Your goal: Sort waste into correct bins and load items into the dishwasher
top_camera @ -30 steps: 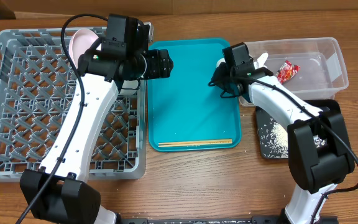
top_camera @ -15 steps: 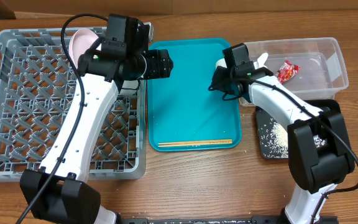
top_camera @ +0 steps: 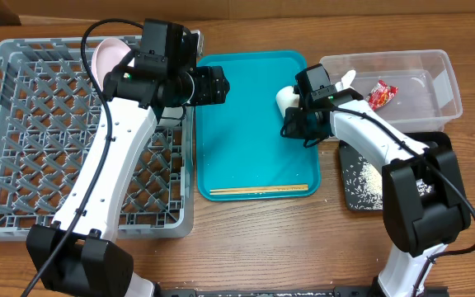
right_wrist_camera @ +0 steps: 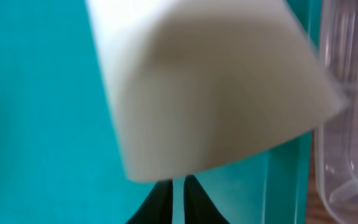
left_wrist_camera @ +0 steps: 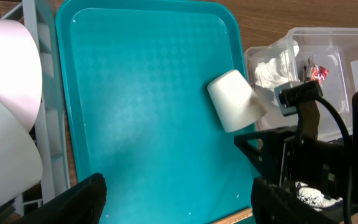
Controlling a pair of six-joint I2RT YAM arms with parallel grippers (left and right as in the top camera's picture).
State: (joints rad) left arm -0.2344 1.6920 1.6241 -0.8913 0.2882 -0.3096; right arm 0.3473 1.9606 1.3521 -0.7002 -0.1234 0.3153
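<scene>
My right gripper is shut and empty beside the small white cup, which rests tilted on the teal tray near its right edge. The cup also shows in the left wrist view and fills the right wrist view, above the nearly closed fingers. My left gripper is open and empty above the tray's far left part. Two wooden chopsticks lie along the tray's near edge. A pink plate stands in the grey dish rack.
The clear tub at the back right holds a red wrapper and a white tissue. The black tray in front of it holds rice grains. A paler round dish stands by the pink plate.
The right gripper has drawn back a little toward the near side, and the white cup, mostly hidden under it before, now shows tilted beside its fingers. The left arm has not moved.
</scene>
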